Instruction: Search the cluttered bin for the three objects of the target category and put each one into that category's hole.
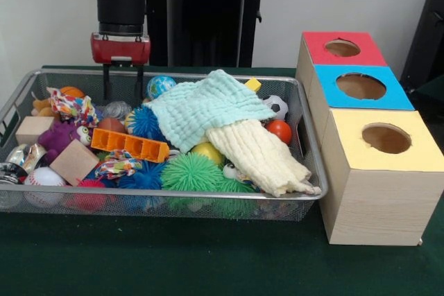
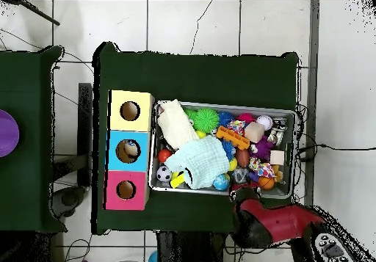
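A wire mesh bin (image 1: 305, 145) holds a heap of toys. On top lie a mint cloth (image 1: 208, 105) and a cream cloth (image 1: 260, 157). Around them are an orange ridged block (image 1: 130, 145), a green spiky ball (image 1: 191, 171), a blue spiky ball (image 1: 146, 121), a globe ball (image 1: 161, 86), a soccer ball (image 1: 276, 105), a red ball (image 1: 279, 131) and wooden blocks (image 1: 74, 162). My gripper (image 1: 123, 91) hangs open at the bin's far left rim. Its fingertips dip just below rim level, above a clear, silvery ball (image 1: 73, 107), and hold nothing.
Right of the bin stands a row of three wooden boxes, each with a round hole in its top: red (image 1: 319, 43), blue (image 1: 333, 95), yellow (image 1: 361, 161). From overhead the red arm (image 2: 261, 216) covers the bin's (image 2: 294, 149) lower edge. Green cloth covers the table.
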